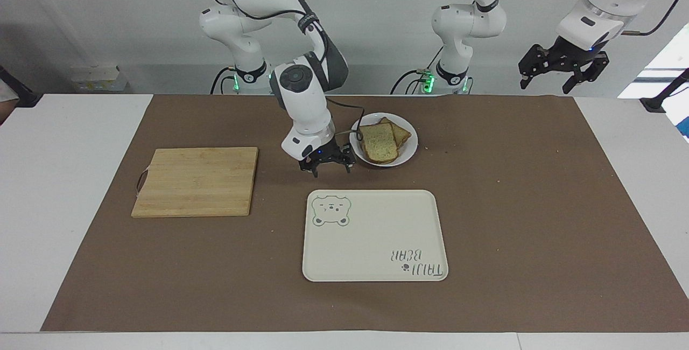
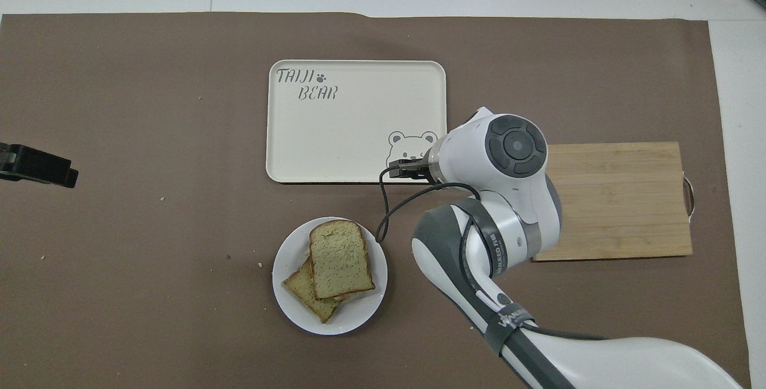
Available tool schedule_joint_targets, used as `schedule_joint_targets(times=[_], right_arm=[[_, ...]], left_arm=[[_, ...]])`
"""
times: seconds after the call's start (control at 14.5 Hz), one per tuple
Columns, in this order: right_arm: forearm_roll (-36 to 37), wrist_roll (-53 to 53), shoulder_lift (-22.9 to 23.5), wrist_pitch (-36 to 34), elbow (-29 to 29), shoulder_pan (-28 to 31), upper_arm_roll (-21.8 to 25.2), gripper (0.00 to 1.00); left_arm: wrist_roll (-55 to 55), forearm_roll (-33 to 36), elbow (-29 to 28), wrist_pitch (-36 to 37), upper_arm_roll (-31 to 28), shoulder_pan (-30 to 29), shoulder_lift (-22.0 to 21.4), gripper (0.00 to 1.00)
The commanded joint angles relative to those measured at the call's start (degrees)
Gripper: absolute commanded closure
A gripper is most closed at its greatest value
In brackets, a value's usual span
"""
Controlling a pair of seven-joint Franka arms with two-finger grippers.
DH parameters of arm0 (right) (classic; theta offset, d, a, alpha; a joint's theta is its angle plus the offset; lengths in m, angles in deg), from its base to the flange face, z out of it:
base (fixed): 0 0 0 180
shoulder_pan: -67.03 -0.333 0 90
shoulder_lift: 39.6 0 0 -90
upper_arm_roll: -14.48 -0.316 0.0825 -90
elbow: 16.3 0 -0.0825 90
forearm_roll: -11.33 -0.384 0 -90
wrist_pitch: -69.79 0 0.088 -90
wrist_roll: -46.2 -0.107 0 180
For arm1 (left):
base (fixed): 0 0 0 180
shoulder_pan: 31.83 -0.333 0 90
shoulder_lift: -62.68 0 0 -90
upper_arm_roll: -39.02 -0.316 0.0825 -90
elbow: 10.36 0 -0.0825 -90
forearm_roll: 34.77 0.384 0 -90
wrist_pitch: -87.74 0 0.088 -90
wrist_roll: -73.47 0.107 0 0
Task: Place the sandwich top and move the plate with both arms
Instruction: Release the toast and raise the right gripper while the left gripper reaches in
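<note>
The sandwich top [image 1: 379, 142] [image 2: 339, 258], a pale speckled slice with a brown crust, lies on a lower slice [image 1: 401, 133] [image 2: 302, 290] on the white plate [image 1: 410, 148] [image 2: 361, 316]. The slice beneath is skewed, so one corner sticks out. My right gripper [image 1: 332, 169] hangs open and empty over the near edge of the cream tray, by the bear drawing. In the overhead view its wrist partly hides the fingers. My left gripper [image 1: 562, 70] [image 2: 37, 166] waits open, raised high over the left arm's end of the table.
A cream tray with a bear drawing [image 1: 374, 236] [image 2: 353, 131] lies farther from the robots than the plate. A wooden cutting board [image 1: 196, 180] [image 2: 622, 197] sits toward the right arm's end. A brown mat [image 1: 527, 204] covers the table, with a few crumbs.
</note>
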Motion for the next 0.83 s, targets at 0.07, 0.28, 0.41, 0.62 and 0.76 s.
schedule_joint_targets(times=[0.07, 0.28, 0.41, 0.62, 0.76], right_arm=[[4.4, 0.2, -1.3, -0.5, 1.6, 5.2, -0.3, 0.0], [4.4, 0.2, -3.7, -2.7, 1.7, 9.0, -0.2, 0.0], [4.5, 0.4, -5.0, -5.5, 2.8, 11.9, -0.2, 0.0], [4.5, 2.8, -5.1, -12.3, 7.7, 15.0, -0.2, 0.0], [4.5, 3.9, -6.8, -14.6, 8.6, 16.5, -0.2, 0.0]], left_arm=[[0.2, -0.4, -0.6, -1.1, -0.4, 1.5, -0.6, 0.0], [0.2, -5.6, -1.5, -1.1, -0.4, 0.8, -0.8, 0.0], [-0.1, -7.4, -4.5, -1.8, -0.5, 1.0, -1.4, 0.0], [-0.7, -9.3, -14.1, -7.8, -1.0, -2.0, -3.8, 0.0], [-0.6, -15.3, -22.9, -14.3, -1.1, -2.8, -6.3, 0.0]])
